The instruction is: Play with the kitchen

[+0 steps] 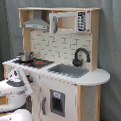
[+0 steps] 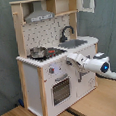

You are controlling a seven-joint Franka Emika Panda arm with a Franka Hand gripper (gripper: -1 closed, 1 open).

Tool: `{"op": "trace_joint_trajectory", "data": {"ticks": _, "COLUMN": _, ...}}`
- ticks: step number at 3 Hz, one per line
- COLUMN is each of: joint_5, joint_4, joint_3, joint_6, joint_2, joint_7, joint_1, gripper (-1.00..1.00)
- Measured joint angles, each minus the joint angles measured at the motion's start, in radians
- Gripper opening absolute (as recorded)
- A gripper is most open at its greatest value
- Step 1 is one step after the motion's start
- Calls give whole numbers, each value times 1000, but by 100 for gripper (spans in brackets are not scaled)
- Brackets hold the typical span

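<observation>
In the first exterior view, the kitchen (image 1: 59, 61) takes up most of the frame, standing tall in the center. A grey hood (image 1: 36, 21) is seen at upper left, with a microwave-style cabinet (image 1: 73, 22) next to it up top. The black faucet (image 1: 80, 56) is set over the sink (image 1: 67, 71) at mid right, and a small pot (image 1: 25, 56) is parked on the stovetop (image 1: 34, 61) at mid left. The white arm (image 1: 15, 87) is seen at lower left, reaching up to the kitchen's front edge; the gripper (image 1: 29, 79) is sort of lost against the cabinet, so whether the jaws are spread can't be told.

In the second exterior view, the kitchen fills the left and center. The arm comes in from the lower right, and the gripper (image 2: 69, 60) is held right at the front panel near the knobs (image 2: 51, 71), above the oven door (image 2: 60, 89). Jaw state can't be made out here either.
</observation>
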Motion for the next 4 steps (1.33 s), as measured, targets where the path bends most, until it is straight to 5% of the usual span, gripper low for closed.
{"op": "trace_joint_trajectory", "data": {"ticks": 2, "joint_5": 1, "joint_4": 4, "joint_3": -1, "joint_6": 30, "joint_2": 0, "joint_7": 177, "joint_1": -3, "gripper": -100}}
{"op": "trace_joint_trajectory", "data": {"ticks": 3, "joint_5": 1, "joint_4": 5, "joint_3": -1, "joint_6": 30, "joint_2": 0, "joint_7": 177, "joint_1": -2, "gripper": 100}}
{"op": "trace_joint_trajectory", "data": {"ticks": 4, "joint_5": 2, "joint_4": 26, "joint_3": 30, "joint_6": 29, "joint_2": -3, "joint_7": 193, "joint_1": -7, "gripper": 100}}
